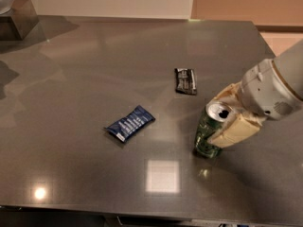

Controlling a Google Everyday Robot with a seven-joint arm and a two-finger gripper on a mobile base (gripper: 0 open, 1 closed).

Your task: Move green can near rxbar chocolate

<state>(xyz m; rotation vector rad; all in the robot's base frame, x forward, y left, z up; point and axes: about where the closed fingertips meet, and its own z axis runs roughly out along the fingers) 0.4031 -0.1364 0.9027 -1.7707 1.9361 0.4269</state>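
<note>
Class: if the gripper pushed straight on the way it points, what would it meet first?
The green can, held by the gripper at the right of the table; beyond it, the table top.

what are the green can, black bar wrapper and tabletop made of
The green can: likely aluminium, given its shiny silver top; the gripper clasps it, reaching in from the right. The rxbar chocolate wrapper: probably thin plastic film, flat with printed lettering. The table: polished grey surface, perhaps stone or laminate; it mirrors lights.
</note>
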